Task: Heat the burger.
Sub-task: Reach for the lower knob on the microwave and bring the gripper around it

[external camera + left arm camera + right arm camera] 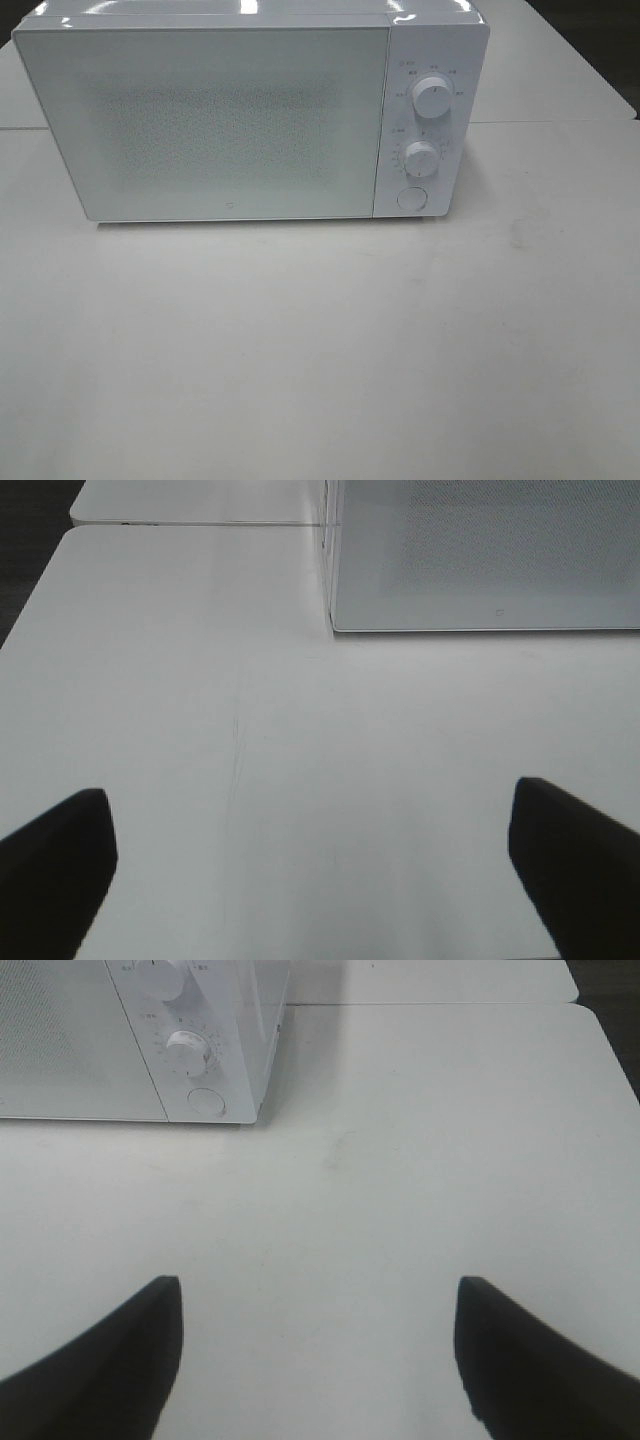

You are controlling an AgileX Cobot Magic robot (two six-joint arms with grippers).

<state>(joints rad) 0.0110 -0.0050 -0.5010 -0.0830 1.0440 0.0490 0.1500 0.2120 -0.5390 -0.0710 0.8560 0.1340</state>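
The burger is not in view in any frame. A white microwave (230, 120) stands at the back of the white table (320, 350) with its door shut; it also shows in the left wrist view (490, 555) and the right wrist view (150, 1040). Neither arm shows in the exterior high view. My left gripper (312, 865) is open and empty above bare table, in front of the microwave's left corner. My right gripper (318, 1350) is open and empty above bare table, in front of the microwave's control panel side.
The microwave has two round knobs (431, 96) (421, 158) and a round door button (410, 198) on its right panel. A table seam runs behind it (560, 122). The table's left edge shows in the left wrist view (30, 610).
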